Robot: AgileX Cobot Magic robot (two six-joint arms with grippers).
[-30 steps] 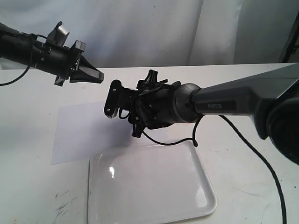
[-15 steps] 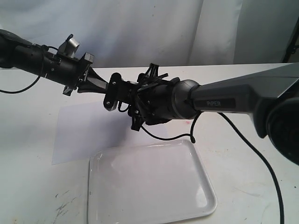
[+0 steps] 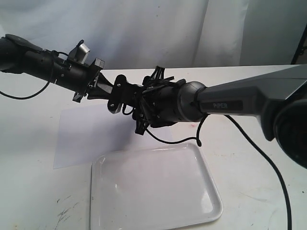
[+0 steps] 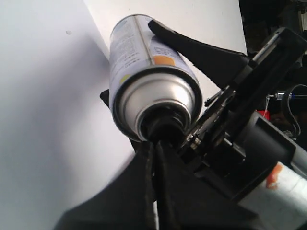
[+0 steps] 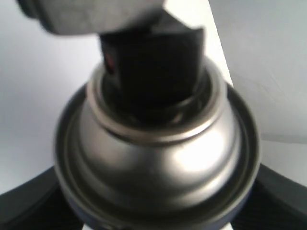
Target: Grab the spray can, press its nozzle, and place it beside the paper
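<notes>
My right gripper (image 3: 115,96) hangs above the paper (image 3: 81,139), shut on the spray can (image 4: 153,67). In the left wrist view the white can with its orange dot sits between two black fingers (image 4: 192,48), silver dome toward the camera. My left gripper (image 4: 154,143) is shut, and its joined tips touch the black nozzle (image 4: 165,127) at the dome's centre. The right wrist view is filled by the silver dome (image 5: 158,158), with a black block on top of it that is the nozzle or the left fingertips. In the exterior view the can is hidden by the two grippers, which meet tip to tip.
A glossy white rimmed tray (image 3: 211,191) lies on the table in front of the paper, below the right arm. A black cable (image 3: 192,139) loops down from the right wrist. White curtains hang behind the table.
My left gripper has swung right and slightly down, from well apart to touching the top of the can. The right gripper has risen a little with the can.
</notes>
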